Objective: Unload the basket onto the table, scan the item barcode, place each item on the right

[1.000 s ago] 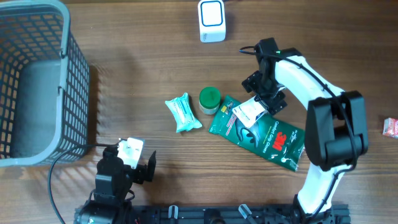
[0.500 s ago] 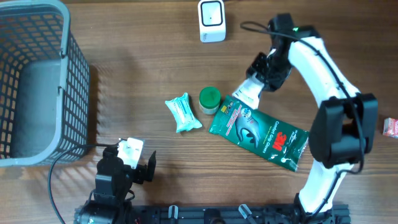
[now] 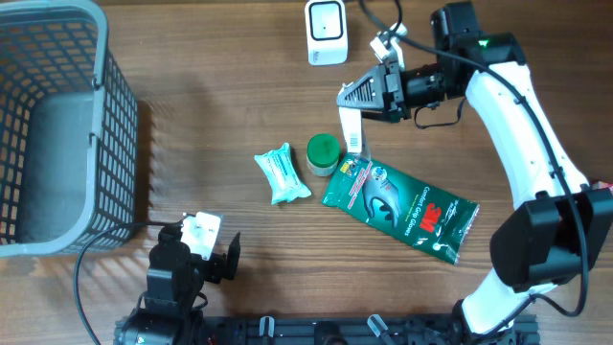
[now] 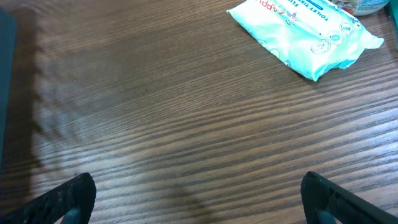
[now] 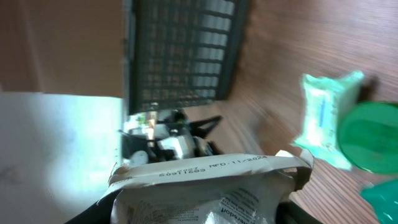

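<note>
The item, a white and silver packet [image 3: 353, 128], hangs in the air above the table, seen edge-on in the overhead view. My right gripper [image 3: 369, 95] is shut on it, with the packet's printed, crimped end [image 5: 205, 186] filling the space between the jaws. No barcode shows on it in any view. The white scanner [image 3: 327, 32] stands at the back of the table, a little left of and behind the packet. Near the front edge at the left, my left gripper [image 3: 198, 251] stands open over bare wood [image 4: 199, 202].
A green-lidded jar [image 3: 323, 152], a light blue tissue pack [image 3: 283, 173] and a green 3M pouch [image 3: 402, 203] lie mid-table below the packet. A grey wire basket [image 3: 57, 125] fills the far left. A small pink item [image 3: 601, 195] sits at the right edge.
My right gripper closed on the packet, lifted it off the green pouch, and swung it up and to the left toward the scanner. The left arm has not moved.
</note>
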